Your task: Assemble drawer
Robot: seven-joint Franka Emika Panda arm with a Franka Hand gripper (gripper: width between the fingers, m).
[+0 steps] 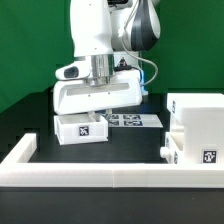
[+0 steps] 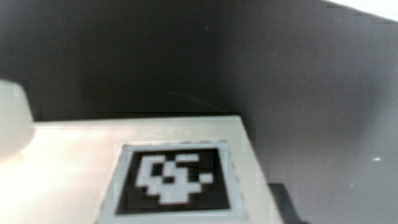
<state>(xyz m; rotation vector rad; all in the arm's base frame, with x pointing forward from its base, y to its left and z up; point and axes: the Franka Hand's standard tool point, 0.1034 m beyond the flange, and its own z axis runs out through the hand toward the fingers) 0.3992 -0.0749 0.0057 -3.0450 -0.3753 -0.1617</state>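
The gripper [image 1: 98, 113] hangs low on the white arm [image 1: 95, 30], directly over a small white drawer tray [image 1: 84, 129] that sits on the black table [image 1: 140, 140] toward the exterior view's left. The broad white hand hides its fingertips, and the wrist view shows none, so I cannot tell whether it is released or clenched, or whether it touches the tray. The tray's near face carries a black-and-white tag [image 1: 85, 130]. The wrist view's lower left is filled by a flat white tray surface [image 2: 71, 160] with a blurred tag [image 2: 175, 180], its straight edge meeting dark table beyond. The inside of this tray is not visible. The tall drawer shell [image 1: 195, 118] stands well apart at the exterior view's right, tag [image 1: 208, 156] on its lower near face. A low white part [image 1: 171, 150] juts at its left foot; whether it is the second tray, or sits inside the shell, is unclear. The marker board [image 1: 135, 120] lies flat just beyond and to the right of the tray. A low white border rail [image 1: 120, 176] runs along the near edge and turns away at the left corner, close to the tray. Bare black table lies open between tray and shell
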